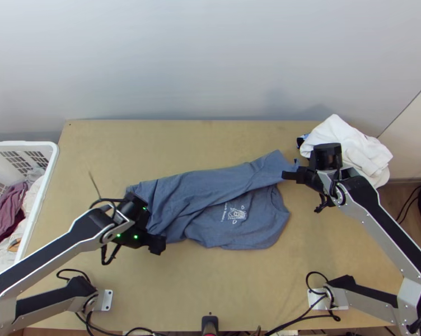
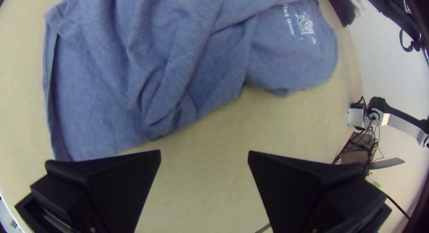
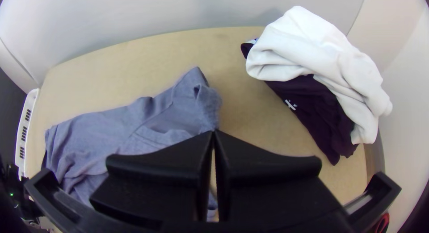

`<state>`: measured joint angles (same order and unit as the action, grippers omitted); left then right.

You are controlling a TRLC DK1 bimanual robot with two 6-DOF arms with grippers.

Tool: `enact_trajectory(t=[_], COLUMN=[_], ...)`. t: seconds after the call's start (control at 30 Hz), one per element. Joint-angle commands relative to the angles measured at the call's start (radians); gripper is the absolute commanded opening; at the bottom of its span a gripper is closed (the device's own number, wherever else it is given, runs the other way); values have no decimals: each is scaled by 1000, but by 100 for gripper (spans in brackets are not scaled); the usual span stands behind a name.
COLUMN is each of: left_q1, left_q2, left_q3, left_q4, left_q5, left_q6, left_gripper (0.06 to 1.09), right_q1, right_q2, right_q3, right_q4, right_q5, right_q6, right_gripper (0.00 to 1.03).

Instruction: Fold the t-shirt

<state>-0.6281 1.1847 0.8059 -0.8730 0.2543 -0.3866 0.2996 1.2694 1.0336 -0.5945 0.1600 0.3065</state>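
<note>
While the right gripper [image 1: 289,175] pinches the blue cloth t-shirt [image 1: 233,218] by one edge, the left gripper [image 1: 149,225] gapes empty beside it.

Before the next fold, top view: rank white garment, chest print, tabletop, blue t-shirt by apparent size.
Largest to smallest:
tabletop
blue t-shirt
white garment, partly behind the right arm
chest print

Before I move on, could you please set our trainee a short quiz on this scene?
1. Multiple choice: which colour is the cloth lying over the dark purple garment?
(a) red (b) white (c) green
2. True or false: the left gripper has its fingers apart.
3. Short answer: which gripper is closed on the edge of the blue t-shirt?

Key: 1 b; 2 true; 3 the right gripper.
</note>
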Motion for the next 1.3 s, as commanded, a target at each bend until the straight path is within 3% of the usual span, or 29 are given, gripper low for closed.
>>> enact_trajectory(t=[0.0,0.43,0.5,0.73,1.07,1.27], left_q1=[-47,-1,19,103,131,130], left_q2=[56,205,208,208,191,161], left_q3=[-10,-20,-30,-33,-50,-42], left_q4=[62,209,218,224,267,264], left_q5=[-6,-104,-104,-102,-112,-113], left_q6=[-31,6,18,61,51,61], left_gripper=[100,100,94,90,34,10], right_q1=[-7,-28,-33,-37,-53,-59], right_q2=[1,-11,-15,-24,-28,-30], right_q3=[-6,-32,-37,-53,-55,-58], right_q4=[4,4,5,5,5,5], right_q5=[3,4,4,4,4,4], right_q6=[3,-6,-6,-10,-17,-21], right_gripper=[3,3,3,3,3,3])
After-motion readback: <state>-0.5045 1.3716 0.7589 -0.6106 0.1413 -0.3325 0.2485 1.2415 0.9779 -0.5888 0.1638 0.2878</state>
